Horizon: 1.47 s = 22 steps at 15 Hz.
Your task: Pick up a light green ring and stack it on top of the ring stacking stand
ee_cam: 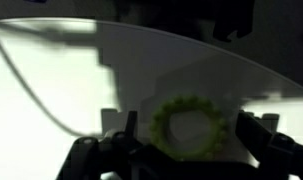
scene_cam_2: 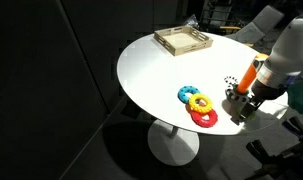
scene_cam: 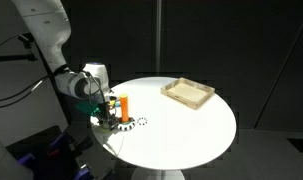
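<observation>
**Jaws apart, straddling the light green ring beside the stand**

Your jaws stand apart. In the wrist view the gripper [ee_cam: 189, 150] has a finger [ee_cam: 119, 148] on each side of the light green ring [ee_cam: 189, 128]. A thin dark gap seems to show on either side, so nothing looks clamped. That view is dim, though, and you cannot tell whether a pad brushes the ring's toothed edge. The ring lies flat on the white table [ee_cam: 51, 70], centred between your fingers.

In both exterior views your gripper is down at the table top, just beside the ring stacking stand [scene_cam: 122, 105]. The stand's orange peg is upright. The gripper body partly hides the light green ring in these views.

A black-and-white dotted ring [scene_cam: 141, 123] lies flat just beside the stand. In an exterior view a blue ring [scene_cam_2: 188, 93], a yellow ring [scene_cam_2: 200, 102] and a red ring [scene_cam_2: 204, 117] lie in a touching row near the stand, farther from it than the dotted ring. The wooden tray [scene_cam_2: 183, 40] sits well apart from the stand, towards the opposite edge of the table.
</observation>
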Available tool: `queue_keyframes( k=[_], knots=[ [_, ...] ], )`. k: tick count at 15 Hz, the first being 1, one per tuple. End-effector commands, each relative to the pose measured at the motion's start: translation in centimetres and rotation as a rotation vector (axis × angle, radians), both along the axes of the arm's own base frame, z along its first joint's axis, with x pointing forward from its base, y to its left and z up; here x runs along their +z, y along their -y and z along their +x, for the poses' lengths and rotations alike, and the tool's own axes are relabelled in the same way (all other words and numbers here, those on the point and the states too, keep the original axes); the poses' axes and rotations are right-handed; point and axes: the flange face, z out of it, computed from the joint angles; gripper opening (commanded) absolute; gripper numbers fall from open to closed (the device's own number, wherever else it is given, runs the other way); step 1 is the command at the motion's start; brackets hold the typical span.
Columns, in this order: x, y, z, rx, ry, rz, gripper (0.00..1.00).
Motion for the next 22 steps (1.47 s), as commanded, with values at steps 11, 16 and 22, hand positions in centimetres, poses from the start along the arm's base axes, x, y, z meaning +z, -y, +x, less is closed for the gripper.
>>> queue_keyframes(
  k=[11,16,22],
  knots=[
    [1.4,-0.1,-0.1,0.004,0.025,0.018,0.50],
    [4.6,-1.2,0.5,0.036,0.057,0.030,0.49],
    [11.0,-1.2,1.9,0.051,0.103,0.001,0.49]
  ],
)
